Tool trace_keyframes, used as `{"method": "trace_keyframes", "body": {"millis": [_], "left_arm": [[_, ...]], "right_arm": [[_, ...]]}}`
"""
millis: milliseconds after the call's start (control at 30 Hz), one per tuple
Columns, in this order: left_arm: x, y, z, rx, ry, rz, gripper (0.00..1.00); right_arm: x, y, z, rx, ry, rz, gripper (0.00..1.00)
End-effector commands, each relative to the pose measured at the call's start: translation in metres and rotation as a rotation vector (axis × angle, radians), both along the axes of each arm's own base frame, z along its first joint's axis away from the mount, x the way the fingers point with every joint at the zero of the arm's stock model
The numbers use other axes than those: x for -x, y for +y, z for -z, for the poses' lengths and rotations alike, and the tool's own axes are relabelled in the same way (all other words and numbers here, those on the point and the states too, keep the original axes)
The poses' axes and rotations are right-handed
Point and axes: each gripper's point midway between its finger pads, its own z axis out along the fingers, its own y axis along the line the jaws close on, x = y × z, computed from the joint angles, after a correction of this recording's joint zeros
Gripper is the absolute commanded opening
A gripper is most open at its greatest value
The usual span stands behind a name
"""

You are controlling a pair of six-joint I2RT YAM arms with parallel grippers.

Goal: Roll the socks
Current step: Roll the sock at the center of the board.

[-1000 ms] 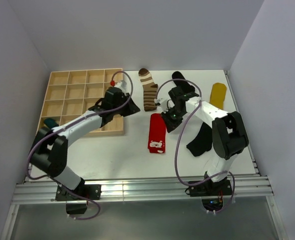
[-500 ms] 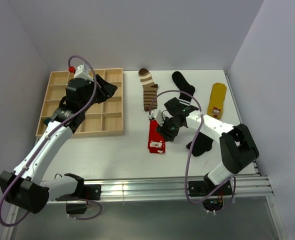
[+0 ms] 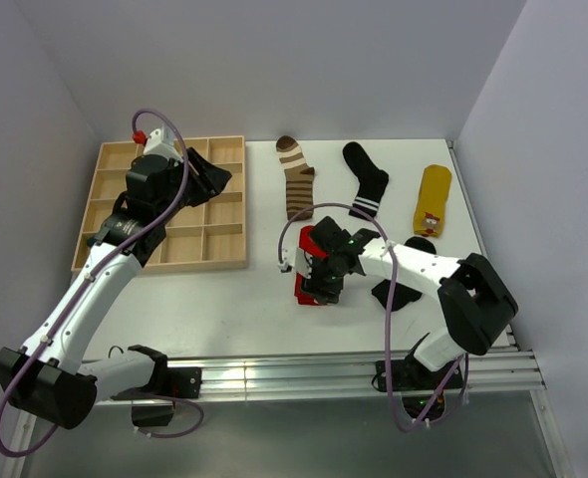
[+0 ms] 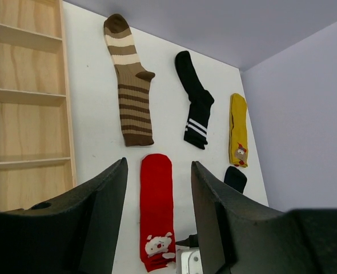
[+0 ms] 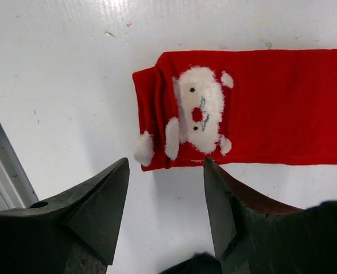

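Observation:
A red sock with a white cartoon patch lies flat mid-table, its near end slightly bunched. My right gripper hovers over that near end, open and empty. High over the wooden tray's far right, my left gripper is open with nothing in it. From there it looks down on the red sock. At the back lie a brown-cream striped sock, a black sock with white bands and a yellow sock. A plain black sock is partly under my right arm.
The wooden compartment tray takes up the table's left part. Grey walls close in on the left, back and right. An aluminium rail runs along the near edge by the arm bases.
My left arm rose higher over the tray and opened. My right gripper slid from the red sock's far end to its near end and opened wide.

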Motion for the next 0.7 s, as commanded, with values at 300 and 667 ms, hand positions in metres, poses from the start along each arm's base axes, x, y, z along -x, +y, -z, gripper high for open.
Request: {"method": "trace_keyframes", "body": {"millis": [300,667], "left_arm": [[-0.004,-0.013,0.011,0.022,0.002,0.063,0.53],[-0.008,-0.020,0.027,0.019,0.027,0.090,0.53]], "right_arm": [[0.010,0.013,0.015,0.010,0.017,-0.064,0.63],[0.015,0.008,0.032,0.062,0.008,-0.061,0.62]]}}
